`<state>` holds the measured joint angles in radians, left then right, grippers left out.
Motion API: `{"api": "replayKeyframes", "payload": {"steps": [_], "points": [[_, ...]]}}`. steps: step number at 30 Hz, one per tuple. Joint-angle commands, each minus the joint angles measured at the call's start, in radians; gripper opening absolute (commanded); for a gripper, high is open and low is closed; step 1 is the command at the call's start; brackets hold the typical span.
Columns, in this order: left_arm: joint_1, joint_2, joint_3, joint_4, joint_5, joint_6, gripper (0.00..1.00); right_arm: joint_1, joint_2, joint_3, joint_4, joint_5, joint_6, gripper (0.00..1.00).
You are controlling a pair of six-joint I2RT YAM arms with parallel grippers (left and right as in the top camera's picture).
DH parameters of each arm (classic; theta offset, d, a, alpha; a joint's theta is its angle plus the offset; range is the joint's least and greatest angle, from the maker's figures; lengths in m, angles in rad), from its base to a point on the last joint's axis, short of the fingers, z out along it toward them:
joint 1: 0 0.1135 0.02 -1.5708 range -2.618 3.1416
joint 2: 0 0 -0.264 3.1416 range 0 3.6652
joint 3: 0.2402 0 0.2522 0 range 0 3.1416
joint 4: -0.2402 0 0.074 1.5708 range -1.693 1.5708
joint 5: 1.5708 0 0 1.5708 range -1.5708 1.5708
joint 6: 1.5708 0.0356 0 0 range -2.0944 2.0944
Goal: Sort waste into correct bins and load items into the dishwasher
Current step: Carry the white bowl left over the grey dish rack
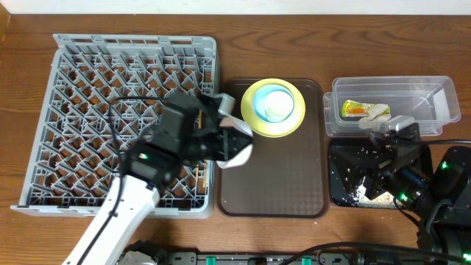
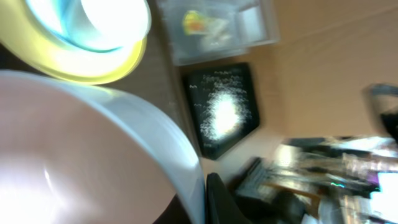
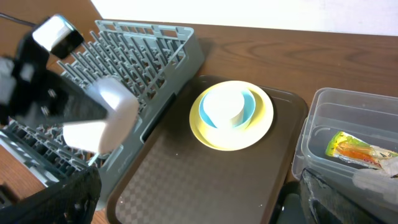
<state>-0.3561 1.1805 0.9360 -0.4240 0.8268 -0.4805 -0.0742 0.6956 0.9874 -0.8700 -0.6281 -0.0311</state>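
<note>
My left gripper (image 1: 234, 141) is shut on the rim of the white bowl (image 1: 243, 154) and holds it over the edge between the grey dish rack (image 1: 88, 88) and the brown tray. The bowl fills the left wrist view (image 2: 74, 155) and shows in the right wrist view (image 3: 106, 115). The yellow plate (image 1: 294, 126) holds the light blue bowl (image 1: 259, 103) with the white cup (image 1: 277, 104) in it. The clear tub (image 1: 434, 92) holds the snack wrapper (image 1: 355, 109) and paper scrap (image 1: 379, 112). My right gripper (image 1: 377, 175) is open and empty above the black tray (image 1: 340, 184), which has white crumbs (image 1: 360, 193).
The brown serving tray (image 1: 280, 184) lies between the rack and the bins. Thin pale sticks, perhaps the chopsticks (image 1: 199, 177), lie in the rack's near right corner. The left arm reaches across the rack's front right part. Wooden table surrounds everything.
</note>
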Motion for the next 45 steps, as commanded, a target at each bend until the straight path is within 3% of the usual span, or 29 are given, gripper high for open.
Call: {"api": "replayKeyframes", "payload": {"steps": [1, 5, 19, 24, 31, 38, 45], "points": [[0.138, 0.036, 0.022, -0.004, 0.437, 0.076, 0.08, 0.010, -0.003, 0.011, 0.002, 0.003, -0.011, 0.99], [0.273, 0.103, 0.022, -0.010, 0.747, 0.111, 0.08, 0.010, -0.003, 0.011, 0.001, 0.003, -0.011, 0.99], [0.450, 0.164, -0.040, -0.109, 0.747, 0.115, 0.08, 0.010, -0.003, 0.011, 0.001, 0.003, -0.011, 0.99], [0.481, 0.164, -0.047, -0.185, 0.747, 0.218, 0.08, 0.010, -0.003, 0.011, 0.001, 0.003, -0.011, 0.99], [0.510, 0.164, -0.086, -0.430, 0.747, 0.464, 0.08, 0.010, -0.003, 0.011, -0.002, 0.003, -0.011, 0.99], [0.615, 0.164, -0.134, -0.432, 0.674, 0.470, 0.08, 0.010, -0.003, 0.011, -0.002, 0.003, -0.011, 0.99], [0.636, 0.164, -0.208, -0.432, 0.602, 0.470, 0.08, 0.010, -0.003, 0.011, -0.002, 0.003, -0.011, 0.99]]}}
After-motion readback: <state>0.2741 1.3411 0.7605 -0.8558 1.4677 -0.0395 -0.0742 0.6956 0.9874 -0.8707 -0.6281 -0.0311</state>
